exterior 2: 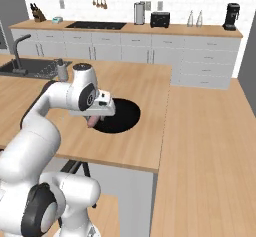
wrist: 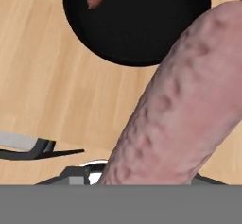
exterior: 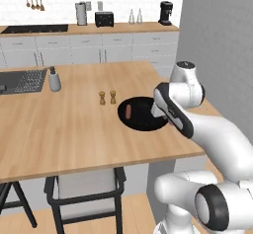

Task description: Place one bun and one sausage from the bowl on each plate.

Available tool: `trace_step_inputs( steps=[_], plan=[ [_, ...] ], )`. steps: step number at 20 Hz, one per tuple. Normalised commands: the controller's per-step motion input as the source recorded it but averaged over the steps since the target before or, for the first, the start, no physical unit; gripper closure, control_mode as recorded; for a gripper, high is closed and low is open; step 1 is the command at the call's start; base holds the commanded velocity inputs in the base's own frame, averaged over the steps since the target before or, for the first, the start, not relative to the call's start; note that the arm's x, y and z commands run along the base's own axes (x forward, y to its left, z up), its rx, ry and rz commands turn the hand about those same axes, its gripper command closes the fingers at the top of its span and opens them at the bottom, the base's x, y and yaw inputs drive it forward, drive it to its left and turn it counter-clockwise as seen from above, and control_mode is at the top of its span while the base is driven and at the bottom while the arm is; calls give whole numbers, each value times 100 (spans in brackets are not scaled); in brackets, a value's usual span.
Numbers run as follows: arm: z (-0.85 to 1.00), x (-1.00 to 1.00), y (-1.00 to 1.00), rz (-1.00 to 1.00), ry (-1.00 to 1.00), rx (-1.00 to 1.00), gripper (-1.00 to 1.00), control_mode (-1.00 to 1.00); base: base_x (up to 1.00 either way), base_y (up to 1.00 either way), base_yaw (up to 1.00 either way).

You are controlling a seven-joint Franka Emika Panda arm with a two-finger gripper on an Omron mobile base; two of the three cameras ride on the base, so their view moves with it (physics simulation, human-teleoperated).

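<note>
While one sausage (wrist: 182,105) hangs clamped between the fingers (exterior 2: 93,121) above the near edge of the bowl (exterior 2: 122,115), a second sausage (exterior: 128,111) lies inside that black bowl. Bowl rests on wooden tabletop (exterior: 64,124); two shakers (exterior: 107,97) stand just left of it.

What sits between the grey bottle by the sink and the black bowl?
Two small wooden shakers, in the left base view, between the grey bottle and the black bowl.
</note>
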Motion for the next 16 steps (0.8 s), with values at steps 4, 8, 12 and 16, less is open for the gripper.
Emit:
trace_step_inputs(
  steps=[4,8,12,16],
  plan=[
    [49,-39,0,0,-8,0,100,-100,0,0,0],
    [0,-13,0,2,-1,0,100,-100,0,0,0],
    [0,-35,-1,0,-1,0,100,-100,0,0,0],
    [0,0,0,0,0,0,100,100,-73,15,0]
  ],
)
